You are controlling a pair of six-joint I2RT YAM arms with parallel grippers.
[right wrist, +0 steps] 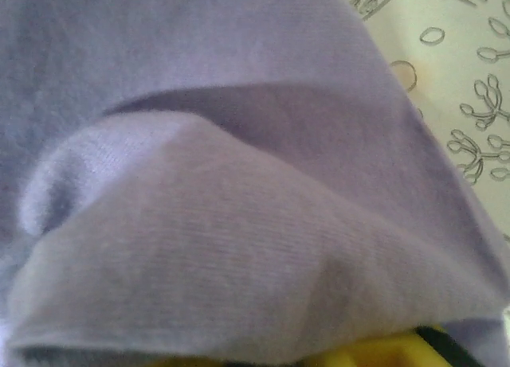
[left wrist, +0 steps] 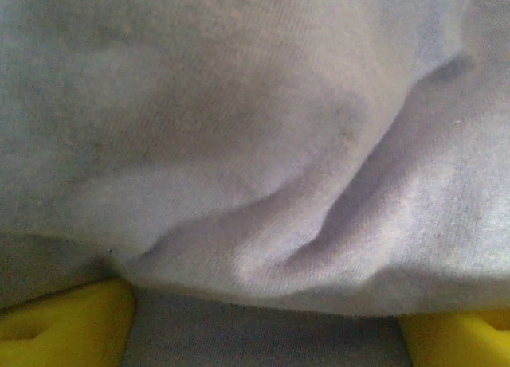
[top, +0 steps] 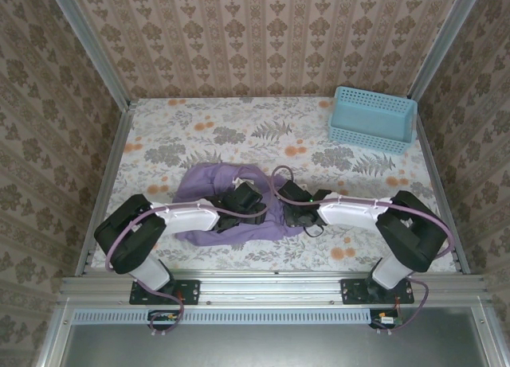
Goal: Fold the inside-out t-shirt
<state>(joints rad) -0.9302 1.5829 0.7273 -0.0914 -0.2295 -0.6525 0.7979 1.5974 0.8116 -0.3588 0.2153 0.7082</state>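
One floral-patterned table [top: 199, 120] as the ground for everything, walled on three sides by patterned panels [top: 263, 33]. Next in size, the inside-out t-shirt [top: 209, 182]: lavender cloth, bunched and rumpled rather than spread flat, at the near middle of the table, between the two arms and partly hidden beneath their wrists. Then the left arm [top: 139, 236] and the right arm [top: 406, 224], both bent inward from the near edge toward the cloth. Smaller, a blue basket [top: 373, 120] at the far right corner, well apart from the shirt. Smaller again, the left gripper [top: 243, 198], low over the middle of the heap; from its wrist camera, yellow fingers [left wrist: 64, 323] at the two bottom corners, spread wide with nothing pinched between, a swell of the t-shirt [left wrist: 239, 144] just ahead. Beside it, the right gripper [top: 291, 209] at the shirt's right edge; from its wrist camera, a thick fold of the t-shirt [right wrist: 199, 224] draped over a sliver of yellow finger [right wrist: 358, 355], bare table [right wrist: 462, 80] at upper right. Cannot tell from that: clamped on the fold, or merely lying under it.
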